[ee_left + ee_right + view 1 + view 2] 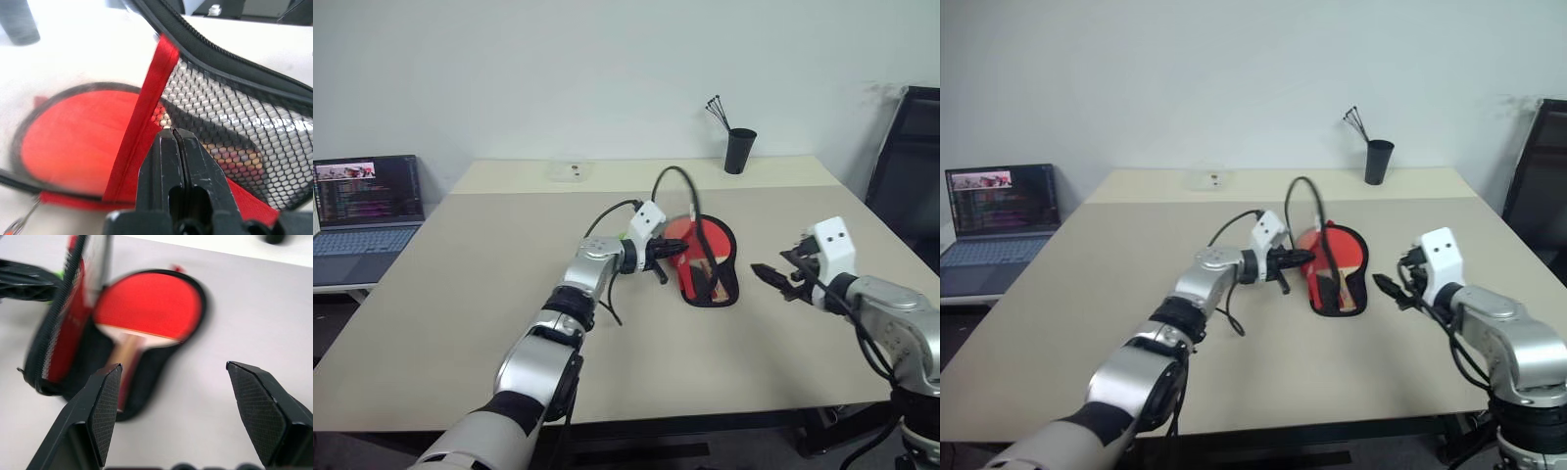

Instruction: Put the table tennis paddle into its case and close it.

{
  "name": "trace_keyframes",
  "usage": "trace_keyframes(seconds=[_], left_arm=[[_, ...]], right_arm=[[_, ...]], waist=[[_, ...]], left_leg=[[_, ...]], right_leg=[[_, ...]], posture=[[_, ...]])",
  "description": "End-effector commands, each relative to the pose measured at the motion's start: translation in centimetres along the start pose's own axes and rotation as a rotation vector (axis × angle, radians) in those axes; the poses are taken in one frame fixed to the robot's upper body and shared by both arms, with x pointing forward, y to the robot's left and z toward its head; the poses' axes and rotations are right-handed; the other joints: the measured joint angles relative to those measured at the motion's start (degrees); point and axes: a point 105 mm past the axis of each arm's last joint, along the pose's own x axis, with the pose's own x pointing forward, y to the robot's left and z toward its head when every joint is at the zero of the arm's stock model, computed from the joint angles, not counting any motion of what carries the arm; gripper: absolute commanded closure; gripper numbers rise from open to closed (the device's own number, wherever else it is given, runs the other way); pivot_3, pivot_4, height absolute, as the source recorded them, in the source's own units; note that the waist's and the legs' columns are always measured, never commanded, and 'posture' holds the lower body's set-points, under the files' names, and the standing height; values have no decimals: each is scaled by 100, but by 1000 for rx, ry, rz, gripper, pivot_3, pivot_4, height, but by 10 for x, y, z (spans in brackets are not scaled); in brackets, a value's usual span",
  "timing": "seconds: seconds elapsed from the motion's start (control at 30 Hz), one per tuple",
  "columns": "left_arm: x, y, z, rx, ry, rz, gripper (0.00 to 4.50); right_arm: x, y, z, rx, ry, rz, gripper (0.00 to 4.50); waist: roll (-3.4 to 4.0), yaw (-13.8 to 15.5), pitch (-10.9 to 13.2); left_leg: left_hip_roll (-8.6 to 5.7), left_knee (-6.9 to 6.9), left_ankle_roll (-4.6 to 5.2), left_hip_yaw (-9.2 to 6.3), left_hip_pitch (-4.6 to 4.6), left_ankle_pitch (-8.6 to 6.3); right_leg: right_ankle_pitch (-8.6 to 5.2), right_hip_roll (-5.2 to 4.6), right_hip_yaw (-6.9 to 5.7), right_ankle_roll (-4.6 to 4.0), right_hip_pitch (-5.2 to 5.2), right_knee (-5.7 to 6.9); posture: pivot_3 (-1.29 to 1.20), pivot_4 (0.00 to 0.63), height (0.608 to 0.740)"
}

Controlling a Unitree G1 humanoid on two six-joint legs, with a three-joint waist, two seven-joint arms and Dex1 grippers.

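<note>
The case (pixel 728 257) lies open on the table, right of centre. Inside it rests the table tennis paddle (pixel 149 303), red face up, wooden handle (pixel 124 350) pointing toward the table's near edge. One flap (pixel 230 117), with its mesh pocket and red trim, stands up on edge along the case's left side. My left gripper (pixel 674 252) is shut, its tips pinched at that mesh beside the red trim (pixel 146 122). To the right of the case, my right gripper (pixel 1386 287) hovers open with nothing between its fingers (pixel 105 401).
A black cup of sticks (pixel 739 150) and a small clear box (pixel 570 171) stand at the table's far edge. An open laptop (pixel 367 211) sits off to the left, and a black chair (pixel 911 166) stands at the right. The flap's black rim (pixel 671 176) loops above the case.
</note>
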Motion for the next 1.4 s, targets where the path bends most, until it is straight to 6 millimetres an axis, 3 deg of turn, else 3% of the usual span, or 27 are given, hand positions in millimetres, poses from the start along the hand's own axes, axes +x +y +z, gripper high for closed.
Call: trace_keyframes(seconds=[0.03, 0.27, 0.4, 0.47, 0.67, 0.8, 0.97, 1.27, 1.4], left_arm=[[0, 9, 17, 47, -35, 44, 4473], [-27, 30, 13, 38, -71, 97, 4473], [-61, 38, 6, 30, -112, 99, 4500], [-75, 35, 3, 27, -122, 85, 4500], [-123, 33, 14, 17, -197, 174, 4500], [-141, 28, 15, 19, -180, 206, 4500], [-152, 27, 15, 19, -160, 236, 4500], [-147, 24, 15, 25, -153, 221, 4500], [-148, 25, 12, 23, -146, 217, 4500]], right_arm=[[-1, -4, 10, -17, -40, -26, 766], [23, 3, 12, 71, -63, 24, 766], [50, -1, 16, 128, -75, 35, 37], [63, -1, 14, 132, -65, 46, 37], [100, 3, -15, 151, 26, 59, 37], [113, 6, -31, 143, 71, 71, 37], [124, 14, -50, 121, 133, 97, 37], [136, 34, -60, 87, 192, 181, 37], [140, 45, -64, 79, 222, 218, 966]], waist=[[0, -11, 0], [1, -18, 0], [2, -27, -1], [2, -22, -1], [2, 17, -1], [2, 36, -1], [1, 16, -2], [-1, -72, -8], [-7, -140, -20]], left_leg=[[2, -1, 0, 3, 0, 0], [6, 1, 0, 13, 9, 0], [6, 0, 0, 17, 6, 0], [9, 0, 0, 24, 7, 0], [14, 2, -1, 18, 2, 1], [15, 3, -1, 12, 1, 1], [15, 6, -1, 17, 5, 1], [14, 9, -1, 26, 23, 1], [16, 8, -1, 27, 26, 1]], right_leg=[[0, 3, 2, 0, 0, 2], [0, 7, 4, 1, -2, 9], [16, 3, 5, -26, -7, 6], [18, 2, 7, -29, -10, 8], [19, -3, 13, -32, -10, 6], [20, -11, 9, -33, -9, 8], [23, -24, 13, -29, -5, 8], [27, -7, 17, -34, 4, 12], [27, -6, 20, -35, 5, 14]], posture=[[0, 150, 740], [0, 150, 740], [0, 150, 740], [0, 150, 740], [0, 150, 740], [0, 150, 740], [0, 150, 740], [0, 150, 740], [0, 150, 740]])
